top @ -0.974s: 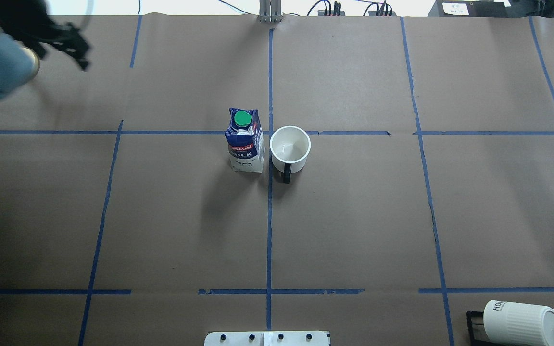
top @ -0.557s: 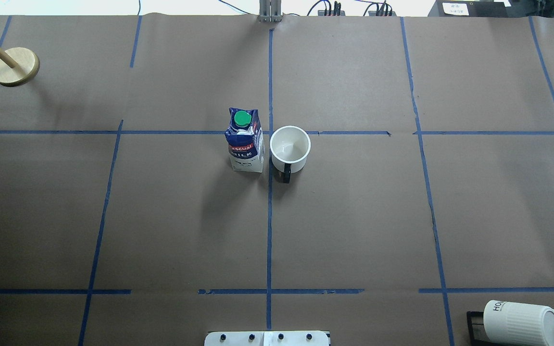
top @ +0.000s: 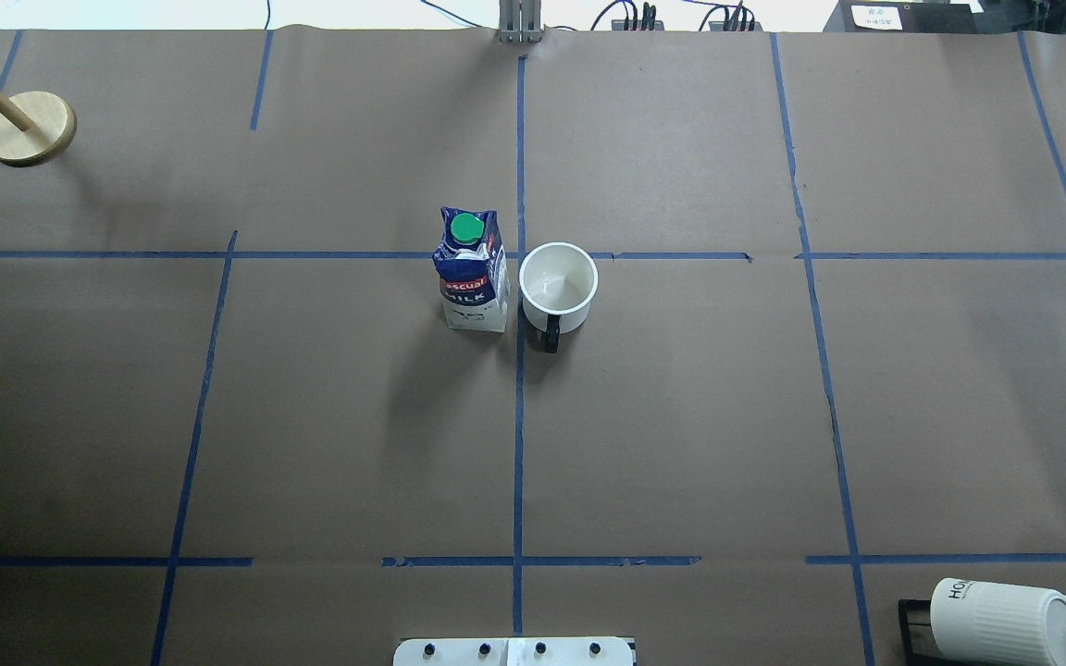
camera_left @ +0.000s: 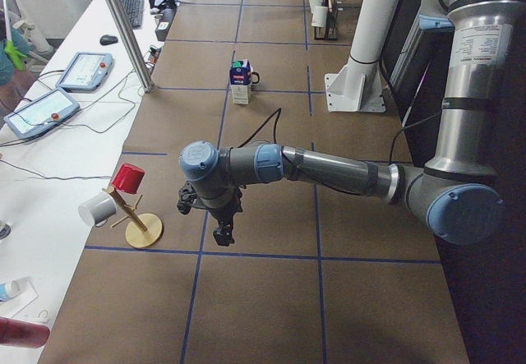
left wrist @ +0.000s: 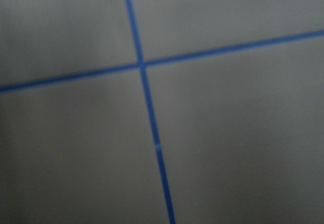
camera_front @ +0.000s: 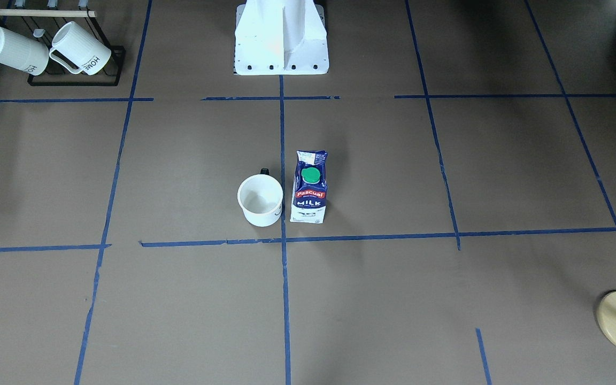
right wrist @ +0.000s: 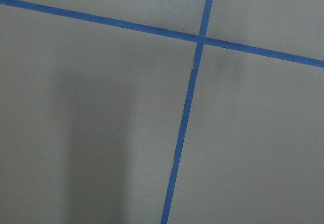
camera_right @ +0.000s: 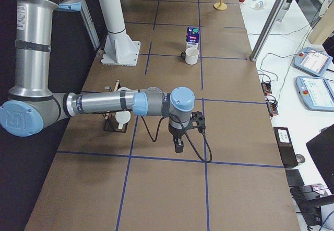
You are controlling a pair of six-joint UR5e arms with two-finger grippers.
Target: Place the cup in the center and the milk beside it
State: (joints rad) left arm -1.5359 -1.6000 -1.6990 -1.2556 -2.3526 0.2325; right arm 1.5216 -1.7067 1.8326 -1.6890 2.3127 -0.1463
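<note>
Surface (top: 681, 416): matte brown paper with a blue tape grid. Both arms hang low at its ends. I can't tell how far the left fingers (camera_left: 223, 234) or right fingers (camera_right: 178, 146) are open. Milk (top: 472, 277): tall glossy carton, so any re-centering nudge could topple it. Cup (top: 558, 285): smooth, round, just beside the milk and slightly off center (top: 520, 255).

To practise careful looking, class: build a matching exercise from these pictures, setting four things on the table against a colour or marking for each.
Things
1 cup
2 milk carton
3 ribbed mugs
4 wooden stand

Colours or markings
A white, lettered HOME
B dark blue, white and red
C smooth white with a black handle
D pale wood

Pairs: 1-C, 2-B, 3-A, 4-D
</note>
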